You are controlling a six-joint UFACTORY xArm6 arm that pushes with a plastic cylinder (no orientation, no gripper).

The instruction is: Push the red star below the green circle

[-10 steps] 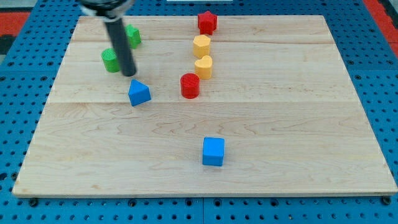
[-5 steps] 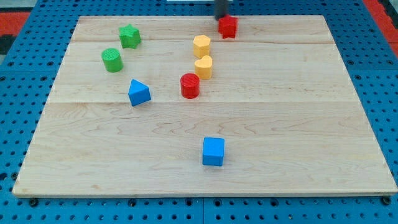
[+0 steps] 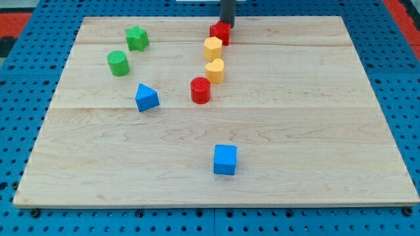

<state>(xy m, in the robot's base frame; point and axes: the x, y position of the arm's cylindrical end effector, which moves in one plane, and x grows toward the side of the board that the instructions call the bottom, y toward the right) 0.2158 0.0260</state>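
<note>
The main risk, as I judge it, is that the small red star-shaped block drags its neighbour along: it sits touching, or all but touching, the yellow hexagonal block just below it toward the view's left, and a push straight down the view would shove that one into the yellow rounded block and the red cylinder lined up beyond it. A push off the star's centre could also spin it away from my tip, since its points offer no flat face to bear on. The goal lies well apart from the star: the green circular block stands far to the star's left, with the green star-shaped block above it and the blue triangular block lower to its right, so the route must clear that blue piece too. My tip is a bare rod with nothing to open or close and holds nothing; it stands at the star's upper right edge, seemingly in contact. The star itself lies near the top edge of the light wooden board.
</note>
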